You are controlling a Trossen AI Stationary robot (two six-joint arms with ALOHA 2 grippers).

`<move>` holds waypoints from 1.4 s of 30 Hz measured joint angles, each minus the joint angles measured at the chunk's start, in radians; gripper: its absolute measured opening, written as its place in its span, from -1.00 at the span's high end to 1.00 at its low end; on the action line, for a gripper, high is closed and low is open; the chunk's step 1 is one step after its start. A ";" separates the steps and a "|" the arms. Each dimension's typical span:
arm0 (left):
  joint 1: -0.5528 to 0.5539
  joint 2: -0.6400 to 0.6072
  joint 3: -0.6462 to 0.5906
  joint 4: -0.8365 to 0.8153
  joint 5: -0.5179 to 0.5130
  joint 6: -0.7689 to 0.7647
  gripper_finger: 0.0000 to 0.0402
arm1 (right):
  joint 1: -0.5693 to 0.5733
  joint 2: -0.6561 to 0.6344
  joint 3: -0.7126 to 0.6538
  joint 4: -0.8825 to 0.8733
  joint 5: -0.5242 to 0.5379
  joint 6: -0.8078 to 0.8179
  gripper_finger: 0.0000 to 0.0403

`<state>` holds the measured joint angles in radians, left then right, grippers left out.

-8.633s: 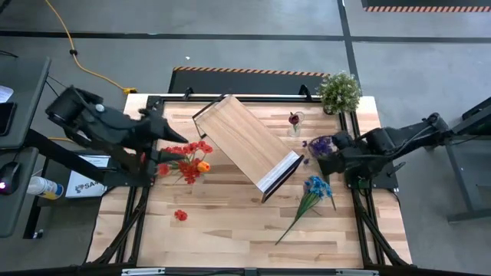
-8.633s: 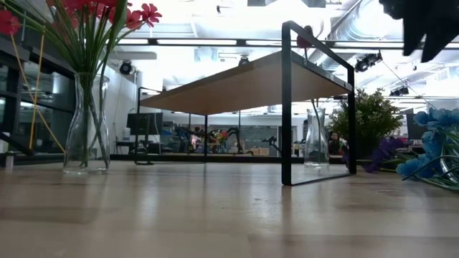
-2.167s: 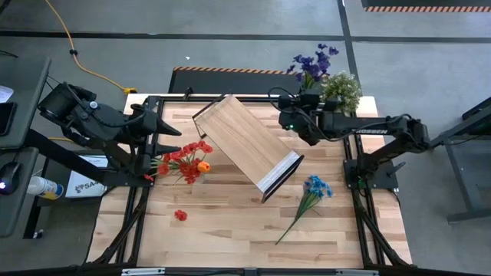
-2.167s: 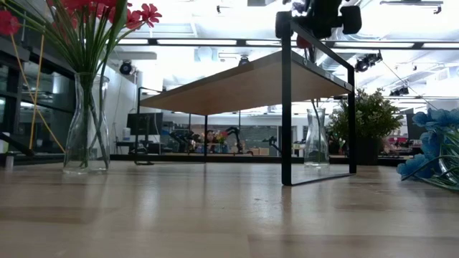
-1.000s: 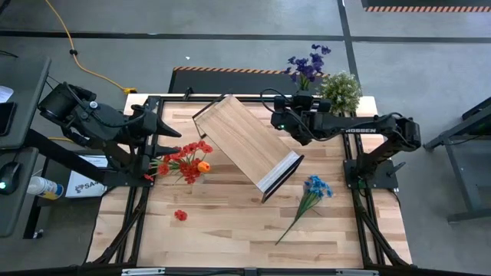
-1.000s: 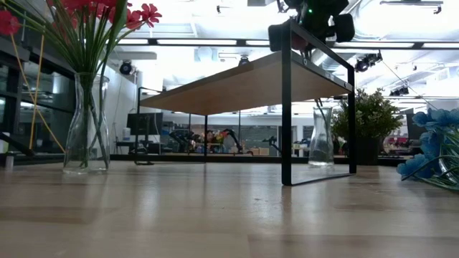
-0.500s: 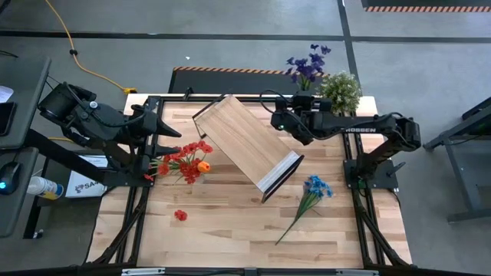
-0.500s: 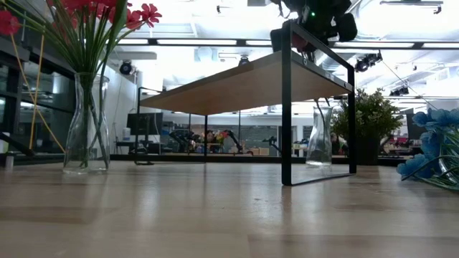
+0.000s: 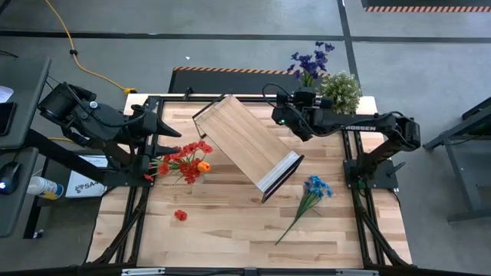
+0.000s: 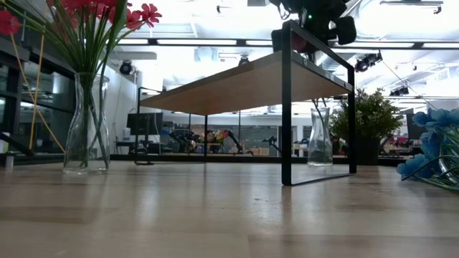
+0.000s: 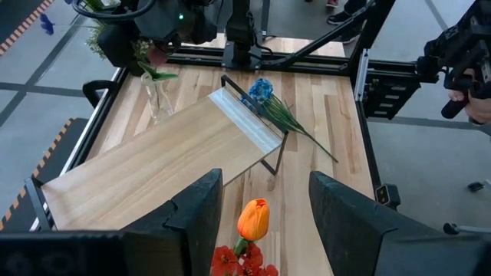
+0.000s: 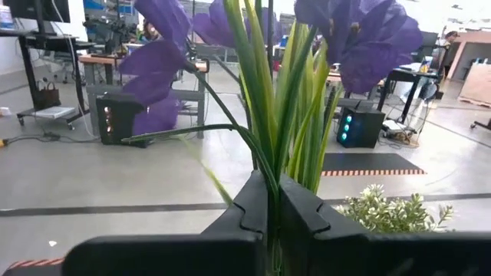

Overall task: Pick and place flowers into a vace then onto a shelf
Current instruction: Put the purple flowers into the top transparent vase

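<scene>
The right gripper [image 12: 274, 201] is pinching thin green stems of the purple flowers [image 9: 309, 63] above the clear glass vase [image 10: 320, 136] beside the wooden shelf [image 9: 249, 144]. The left gripper [image 11: 265, 201] is hovering half open over red flowers [image 9: 184, 158].

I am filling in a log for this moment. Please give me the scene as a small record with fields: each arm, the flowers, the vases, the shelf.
right gripper: jaws shut on purple flowers, above small vase
left gripper: open, over red and orange flowers
large vase: upright, holds the red and orange flowers
blue flowers: lying on table
shelf: standing on the table, nothing on top
potted plant: far right corner
</scene>
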<state>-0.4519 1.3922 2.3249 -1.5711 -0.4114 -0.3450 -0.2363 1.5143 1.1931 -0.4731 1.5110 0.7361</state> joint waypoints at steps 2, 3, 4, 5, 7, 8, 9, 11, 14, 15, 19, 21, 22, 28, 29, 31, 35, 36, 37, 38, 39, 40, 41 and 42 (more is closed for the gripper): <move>0.000 0.000 0.000 0.000 0.000 0.000 -0.14 | 0.000 0.000 0.000 0.000 0.000 0.000 0.97; 0.000 0.000 0.000 0.000 -0.001 0.000 -0.14 | 0.000 0.000 0.000 0.000 0.000 0.000 0.97; 0.000 0.000 0.000 0.000 -0.002 0.000 -0.14 | 0.000 0.000 0.000 0.001 0.001 0.000 0.97; 0.000 0.000 0.000 0.000 -0.003 0.000 -0.14 | 0.000 0.000 0.000 0.005 0.001 0.000 0.97; 0.000 0.000 0.000 0.000 -0.006 0.000 -0.14 | 0.000 0.000 0.000 0.018 0.004 -0.003 0.95; 0.000 0.000 0.000 0.000 -0.012 0.000 -0.14 | 0.000 0.000 0.000 0.028 0.006 -0.007 0.94; 0.000 0.000 0.000 0.000 -0.017 0.000 -0.14 | 0.000 0.000 0.000 0.033 0.006 -0.009 0.93; 0.000 0.000 0.000 0.000 -0.024 0.000 -0.14 | 0.000 0.000 0.000 0.037 0.007 -0.010 0.92; 0.000 0.000 0.000 0.000 -0.026 0.000 -0.14 | 0.000 0.000 0.000 0.037 0.008 -0.018 0.94; 0.000 0.000 0.000 0.000 -0.026 0.000 -0.14 | 0.000 0.000 0.000 0.037 0.009 -0.019 0.96; 0.000 0.000 0.000 0.000 -0.029 0.000 -0.14 | 0.000 0.000 0.000 0.037 0.017 -0.031 0.98; 0.000 0.000 0.000 0.000 -0.029 0.000 -0.14 | 0.000 0.000 0.000 0.037 0.020 -0.034 0.96; 0.000 0.000 0.000 0.000 -0.029 0.000 -0.14 | 0.000 0.000 0.000 0.037 0.020 -0.034 0.95; 0.000 0.000 0.000 0.000 -0.028 0.000 -0.14 | 0.000 0.000 0.000 0.007 0.003 -0.014 0.96; 0.000 0.000 0.000 0.000 -0.028 0.000 -0.14 | 0.000 0.000 -0.001 0.008 0.002 -0.014 0.97; 0.000 0.000 0.000 0.000 -0.028 0.000 -0.14 | 0.000 0.000 -0.019 0.026 0.002 -0.012 0.98; 0.000 0.000 0.000 0.000 -0.028 0.000 -0.14 | -0.001 0.003 -0.083 0.105 -0.002 -0.004 0.96; 0.000 0.000 0.000 0.000 -0.028 0.000 -0.14 | -0.001 0.003 -0.099 0.136 -0.003 -0.003 0.95; 0.000 0.000 0.000 0.000 -0.028 0.000 -0.14 | -0.001 0.003 -0.114 0.169 -0.002 -0.004 0.93; 0.000 0.000 0.000 0.000 -0.028 0.000 -0.14 | -0.001 0.003 -0.129 0.199 -0.002 -0.006 0.93; 0.000 0.000 0.000 0.000 -0.028 0.000 -0.14 | -0.001 0.003 -0.144 0.225 -0.002 -0.013 0.92; 0.000 0.000 0.000 0.000 -0.028 0.000 -0.14 | -0.001 0.003 -0.155 0.243 -0.001 -0.019 0.92; 0.000 0.000 0.000 0.000 -0.028 0.000 -0.14 | -0.001 0.003 -0.162 0.254 -0.001 -0.025 0.92; 0.000 0.000 0.000 0.000 -0.028 0.000 -0.14 | -0.001 0.003 -0.166 0.257 -0.001 -0.031 0.93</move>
<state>-0.4520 1.3922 2.3249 -1.5711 -0.4393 -0.3450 -0.2370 1.5177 1.0267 -0.2157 1.5104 0.7053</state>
